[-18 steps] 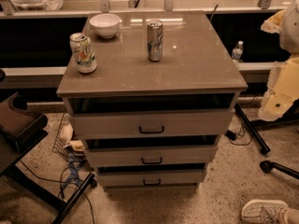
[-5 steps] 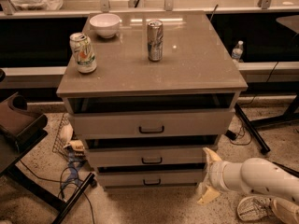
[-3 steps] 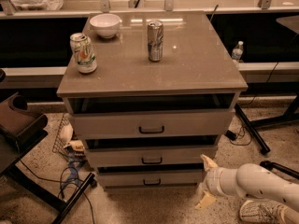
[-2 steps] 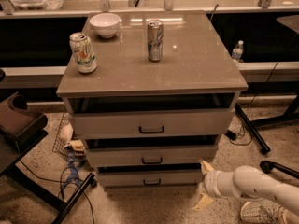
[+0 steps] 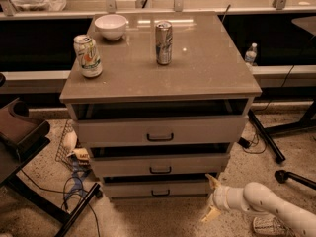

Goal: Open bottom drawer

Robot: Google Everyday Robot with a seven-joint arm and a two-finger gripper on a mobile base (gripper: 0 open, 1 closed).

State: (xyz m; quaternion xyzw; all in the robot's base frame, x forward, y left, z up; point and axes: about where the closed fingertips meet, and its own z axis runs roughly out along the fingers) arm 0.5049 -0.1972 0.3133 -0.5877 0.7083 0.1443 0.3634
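The bottom drawer (image 5: 158,188) is the lowest and narrowest of three grey-beige fronts in the cabinet, with a small dark bar handle (image 5: 160,193). It sits nearly flush under the middle drawer (image 5: 160,165). My gripper (image 5: 211,199) comes in low from the right on a white arm (image 5: 266,204), just off the bottom drawer's right end, near the floor. Its two cream fingers are spread apart, one above the other, and hold nothing.
The cabinet top (image 5: 197,68) carries a white bowl (image 5: 110,26) and two cans (image 5: 87,56) (image 5: 163,42). A dark chair (image 5: 22,137) and cables (image 5: 74,174) lie at the left. A stand's legs (image 5: 269,142) and a shoe (image 5: 269,226) lie at the right.
My arm has moved down from the upper right and left, bringing the gripper close to the bottom drawer's right end. The drawers have not moved.
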